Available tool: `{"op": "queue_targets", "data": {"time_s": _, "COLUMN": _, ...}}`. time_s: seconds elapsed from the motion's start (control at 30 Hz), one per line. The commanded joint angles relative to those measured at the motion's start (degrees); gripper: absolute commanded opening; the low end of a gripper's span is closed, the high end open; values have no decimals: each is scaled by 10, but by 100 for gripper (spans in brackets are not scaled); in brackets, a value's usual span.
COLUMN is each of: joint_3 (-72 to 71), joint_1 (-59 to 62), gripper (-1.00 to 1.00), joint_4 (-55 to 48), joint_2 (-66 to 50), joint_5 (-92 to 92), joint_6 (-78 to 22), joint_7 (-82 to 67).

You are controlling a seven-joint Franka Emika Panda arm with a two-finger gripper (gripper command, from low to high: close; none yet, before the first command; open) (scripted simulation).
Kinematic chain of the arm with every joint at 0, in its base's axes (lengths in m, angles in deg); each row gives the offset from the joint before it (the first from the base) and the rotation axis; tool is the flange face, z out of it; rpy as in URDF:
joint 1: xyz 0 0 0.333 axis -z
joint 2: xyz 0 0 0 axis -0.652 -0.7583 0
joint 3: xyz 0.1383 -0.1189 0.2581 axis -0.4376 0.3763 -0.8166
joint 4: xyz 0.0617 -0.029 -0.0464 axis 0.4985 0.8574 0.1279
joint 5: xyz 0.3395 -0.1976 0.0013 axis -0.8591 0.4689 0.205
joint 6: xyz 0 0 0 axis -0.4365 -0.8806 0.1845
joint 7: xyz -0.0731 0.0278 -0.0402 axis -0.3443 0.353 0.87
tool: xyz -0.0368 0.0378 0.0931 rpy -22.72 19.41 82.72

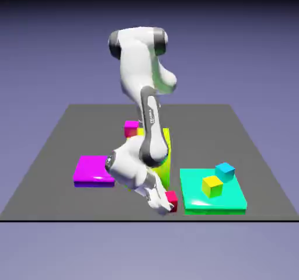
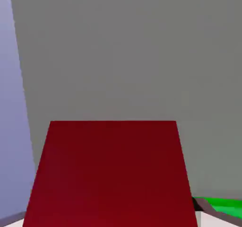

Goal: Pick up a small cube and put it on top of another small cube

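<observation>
Spreading across the lower half of the exterior view is the dark bench point(image 1: 58, 156), and over it the white arm point(image 1: 143, 86) bends low toward the near edge. On the bench lie, from big to small, a teal slab point(image 1: 195, 200) at the exterior view's right, a yellow-green block point(image 1: 166, 156) half hidden behind the arm, and a magenta slab point(image 1: 87, 169) at the left. The teal slab carries a yellow cube point(image 1: 212, 185) and a cyan cube point(image 1: 225, 170); a magenta cube point(image 1: 131, 127) sits farther back. The pincer point(image 1: 165, 206) is down at the bench, pressed together on the red cube point(image 1: 171, 199), which fills the hand view's lower middle point(image 2: 111, 174) squarely between the tips. So the cube lies inside the pincer, near the bench's front edge, just beside the teal slab. What the coming move likely turns on: the nearest cubes to stack on, yellow then cyan, lie toward the exterior view's right of the pincer and higher, up on the slab, so a lift would have to come before any sideways travel.
</observation>
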Motion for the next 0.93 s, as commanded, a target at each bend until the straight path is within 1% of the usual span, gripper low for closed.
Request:
{"op": "queue_targets", "data": {"time_s": 0.0, "joint_3": -2, "joint_1": -4, "gripper": -100, "joint_4": -8, "joint_2": -1, "joint_5": 27, "joint_6": -11, "joint_7": -15}}
{"op": "queue_targets", "data": {"time_s": 0.33, "joint_3": -29, "joint_1": -169, "gripper": -100, "joint_4": -132, "joint_2": 3, "joint_5": 268, "joint_6": -204, "joint_7": -114}}
{"op": "queue_targets", "data": {"time_s": 0.57, "joint_3": -34, "joint_1": -312, "gripper": -100, "joint_4": -187, "joint_2": 15, "joint_5": 288, "joint_6": -317, "joint_7": -61}}
{"op": "queue_targets", "data": {"time_s": 0.63, "joint_3": -34, "joint_1": -316, "gripper": -100, "joint_4": -187, "joint_2": 16, "joint_5": 283, "joint_6": -318, "joint_7": -55}}
{"op": "queue_targets", "data": {"time_s": 0.77, "joint_3": -40, "joint_1": -329, "gripper": -100, "joint_4": -108, "joint_2": 6, "joint_5": 272, "joint_6": -227, "joint_7": -70}}
{"op": "queue_targets", "data": {"time_s": 0.8, "joint_3": -40, "joint_1": -329, "gripper": 100, "joint_4": -107, "joint_2": 6, "joint_5": 272, "joint_6": -227, "joint_7": -70}}
{"op": "queue_targets", "data": {"time_s": 0.83, "joint_3": -40, "joint_1": -329, "gripper": 100, "joint_4": -107, "joint_2": 6, "joint_5": 272, "joint_6": -227, "joint_7": -70}}
{"op": "queue_targets", "data": {"time_s": 0.9, "joint_3": -37, "joint_1": -322, "gripper": 100, "joint_4": -149, "joint_2": 11, "joint_5": 278, "joint_6": -274, "joint_7": -62}}
